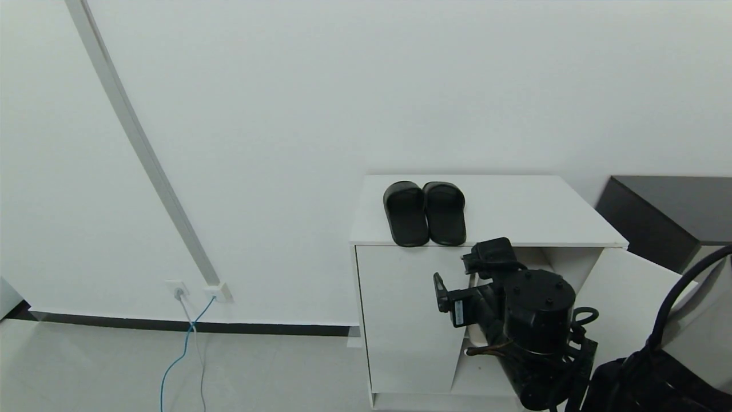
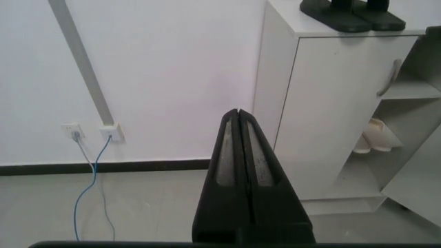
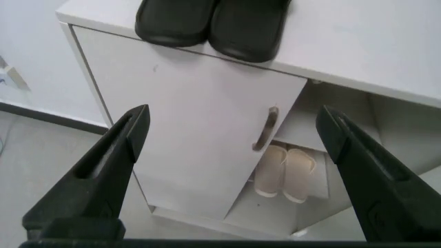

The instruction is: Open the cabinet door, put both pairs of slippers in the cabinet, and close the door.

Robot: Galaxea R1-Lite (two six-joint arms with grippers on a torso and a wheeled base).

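Level: bright and even in all three views.
Source: diffuse, apparently from above (the space under the cabinet top lies in shade).
Wall: uniformly lit.
Shadows: soft, with a thin dark rim beneath the black slippers.
Open compartment: dimmer than the door face, so the pale slippers are shaded.
Floor: dull sheen.
Distortion: the wall conduit bows slightly in the head view.

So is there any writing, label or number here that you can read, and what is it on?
Nothing here can be read.
White sticker on the right arm: print too small to read.
Black slippers, beige slippers, cabinet, wall sockets: no lettering shows.
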